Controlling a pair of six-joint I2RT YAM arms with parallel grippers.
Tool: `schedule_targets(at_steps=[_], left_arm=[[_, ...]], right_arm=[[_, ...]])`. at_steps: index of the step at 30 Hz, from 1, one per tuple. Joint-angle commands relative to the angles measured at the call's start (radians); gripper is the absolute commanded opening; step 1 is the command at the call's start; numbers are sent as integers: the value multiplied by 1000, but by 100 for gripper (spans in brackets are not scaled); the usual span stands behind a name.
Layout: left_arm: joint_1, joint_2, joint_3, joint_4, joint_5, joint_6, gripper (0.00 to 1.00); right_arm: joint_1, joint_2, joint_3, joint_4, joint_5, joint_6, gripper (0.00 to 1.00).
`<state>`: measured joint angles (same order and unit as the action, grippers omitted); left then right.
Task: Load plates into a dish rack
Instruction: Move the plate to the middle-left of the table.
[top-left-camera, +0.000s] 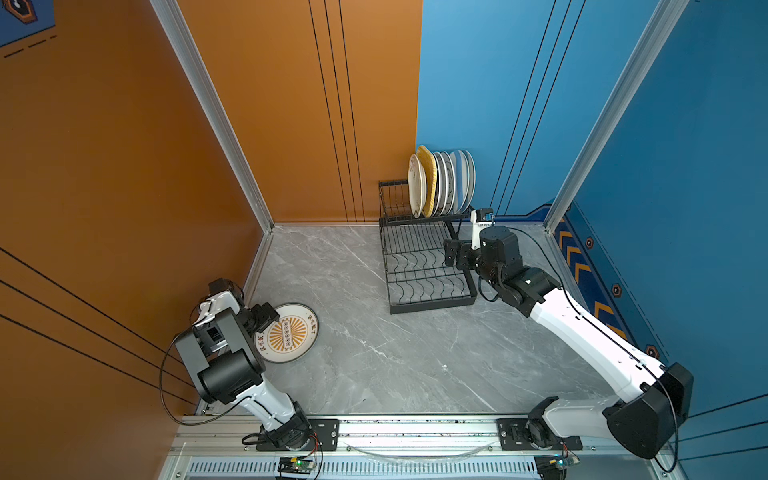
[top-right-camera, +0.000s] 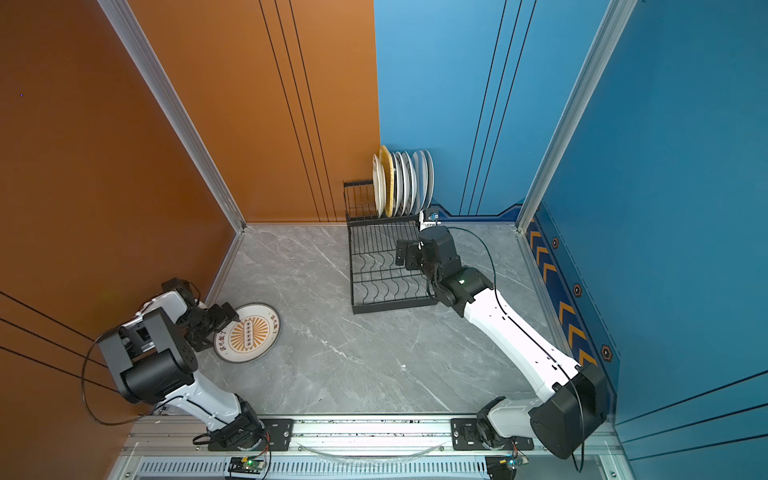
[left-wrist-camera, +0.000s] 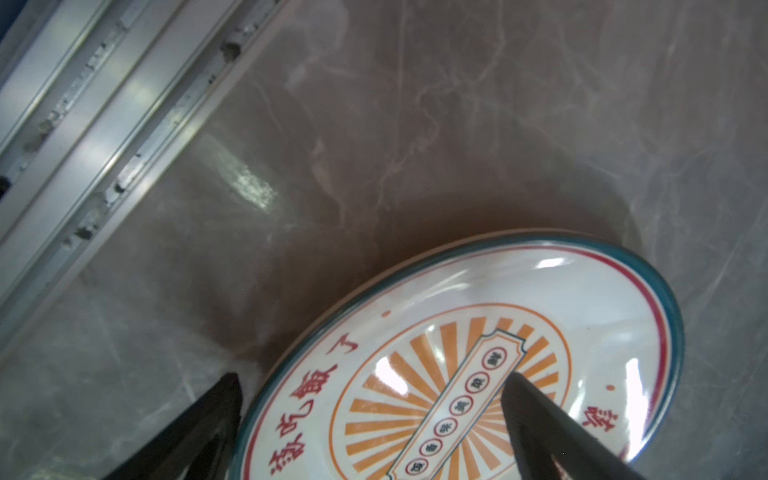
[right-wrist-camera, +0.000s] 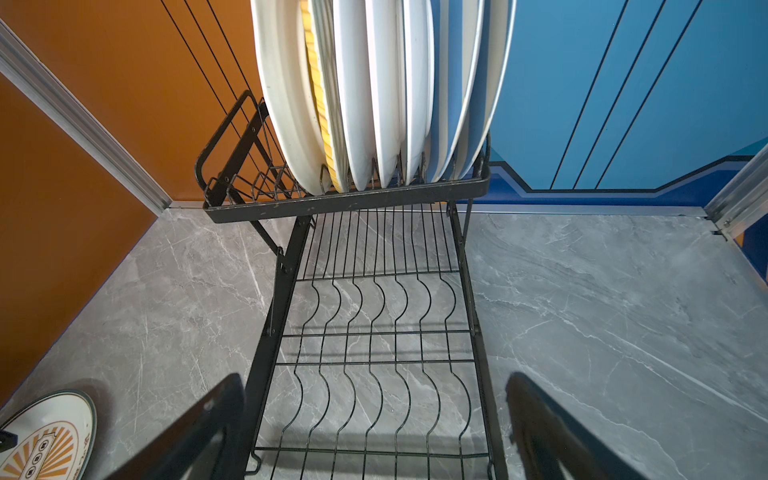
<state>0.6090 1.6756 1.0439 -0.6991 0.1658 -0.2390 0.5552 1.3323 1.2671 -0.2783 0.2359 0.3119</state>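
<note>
Plate (top-left-camera: 291, 332), round and glossy, on veined marble (top-left-camera: 386, 361)

Both top views are coming out bright, evenly lit from above, sharp. Left wrist view is reading soft and reddish, glare patches sitting on the plate (left-wrist-camera: 457, 361) and rail (left-wrist-camera: 104, 124). The dish rack (right-wrist-camera: 345, 203) is throwing thin wire shadows on the table (right-wrist-camera: 582, 332).

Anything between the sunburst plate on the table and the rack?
Nothing lies on the table between the sunburst plate and the dish rack. The open right claw hovers at the lower tier's right side; upright plates fill most of the upper tier.
</note>
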Motion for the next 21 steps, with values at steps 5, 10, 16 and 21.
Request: schedule_targets(at_steps=[5,10,16,21], left_arm=[[-124,62,63,-1,94,65,98],[-244,106,79,-2,175,68,98],[-376,156,99,-2,223,88,99],[-397,158,106,-1,245,97,100]], right_arm=[[-9,-41,-30,-7,14,-5,99],[-10,-36,-34,-8,5,2,99],[-9,-32,-48,-3,-9,18,99],[-8,-34,-56,-3,-25,23,99]])
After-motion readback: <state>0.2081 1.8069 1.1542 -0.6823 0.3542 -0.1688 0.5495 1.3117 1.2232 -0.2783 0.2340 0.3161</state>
